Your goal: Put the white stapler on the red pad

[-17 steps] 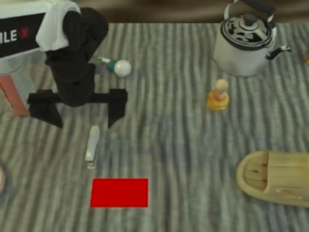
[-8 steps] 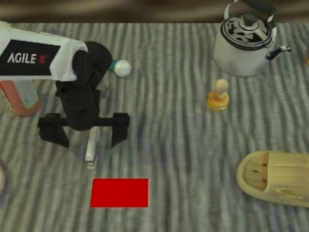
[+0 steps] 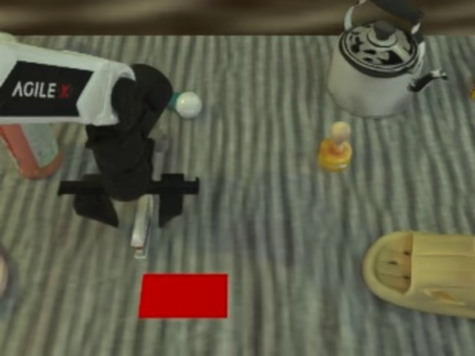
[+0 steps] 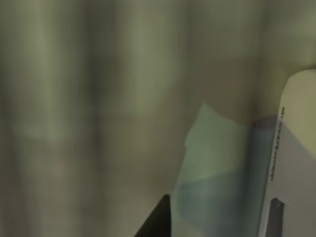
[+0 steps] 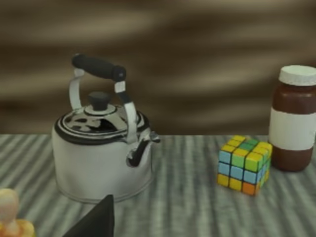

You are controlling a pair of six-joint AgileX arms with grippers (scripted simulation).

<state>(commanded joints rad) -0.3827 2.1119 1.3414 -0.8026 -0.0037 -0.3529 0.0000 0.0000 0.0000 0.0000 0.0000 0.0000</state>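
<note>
The left gripper (image 3: 136,205) sits low over the white stapler (image 3: 141,231), its fingers a little apart on either side of the stapler's far end, not squeezing yet, just behind the red pad (image 3: 183,295).

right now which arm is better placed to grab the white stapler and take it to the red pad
Left. The left gripper is right over the white stapler, a finger on each side, just behind the red pad. The right arm is absent from the top view; its camera faces the kettle.
</note>
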